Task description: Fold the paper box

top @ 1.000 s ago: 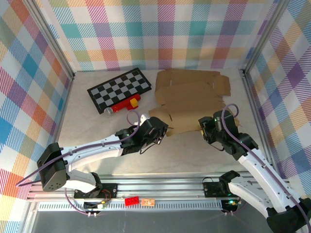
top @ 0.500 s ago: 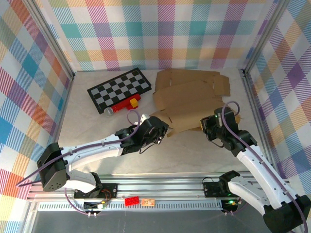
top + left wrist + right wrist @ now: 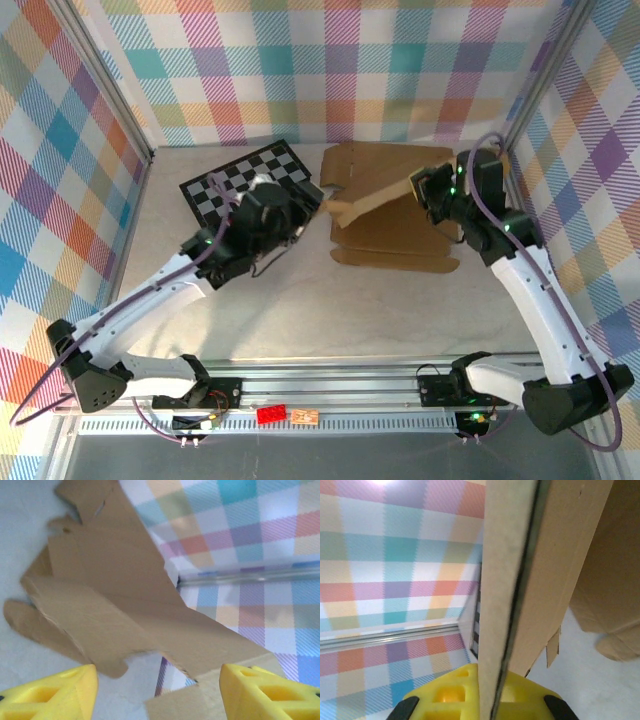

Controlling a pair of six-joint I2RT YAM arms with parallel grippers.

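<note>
The paper box (image 3: 400,235) is a flat brown cardboard blank lying at the back right of the table. A second, separate blank is held up above it. My right gripper (image 3: 420,187) is shut on that raised blank's right end, and in the right wrist view the cardboard edge (image 3: 507,580) runs straight between the yellow fingers (image 3: 445,695). My left gripper (image 3: 305,212) stands open at the blank's left edge. Its yellow fingers (image 3: 50,695) are wide apart, with a cardboard corner (image 3: 185,705) lying loose between them and the raised blank (image 3: 110,605) ahead.
A black-and-white checkerboard (image 3: 225,180) lies at the back left, partly under my left arm. Plaid walls and aluminium posts (image 3: 515,190) close in the table on three sides. A metal rail (image 3: 330,380) runs along the near edge.
My right gripper closed on the cardboard's near edge and carried it up and toward the back. My left gripper opened, let go of the cardboard and moved back toward the checkerboard.
</note>
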